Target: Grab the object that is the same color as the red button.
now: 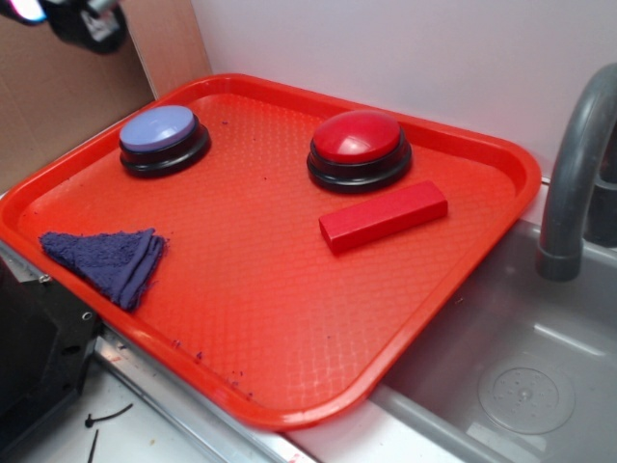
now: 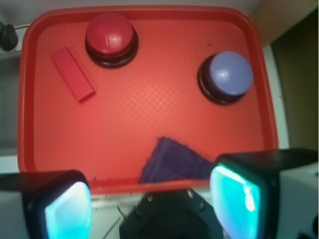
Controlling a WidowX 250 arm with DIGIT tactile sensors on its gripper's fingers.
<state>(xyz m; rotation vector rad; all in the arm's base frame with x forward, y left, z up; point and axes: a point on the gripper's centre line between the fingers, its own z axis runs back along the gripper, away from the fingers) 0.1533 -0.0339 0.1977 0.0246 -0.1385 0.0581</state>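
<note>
The red block (image 1: pixel 384 216) lies flat on the red tray (image 1: pixel 289 318), just in front of the red button (image 1: pixel 359 137). In the wrist view the block (image 2: pixel 73 74) sits at the upper left, beside the red button (image 2: pixel 110 34). My gripper (image 2: pixel 152 199) is open, high above the tray's near edge, with nothing between its fingers (image 2: pixel 234 194). It hangs far from the block. In the exterior view only a bit of the gripper (image 1: pixel 67 17) shows at the top left corner.
A lavender button (image 1: pixel 160 133) on a black base stands at the tray's back left. A folded blue cloth (image 1: pixel 108 258) lies at the tray's left front. A grey sink (image 1: pixel 501 376) with a faucet (image 1: pixel 576 164) lies to the right. A cardboard wall stands behind.
</note>
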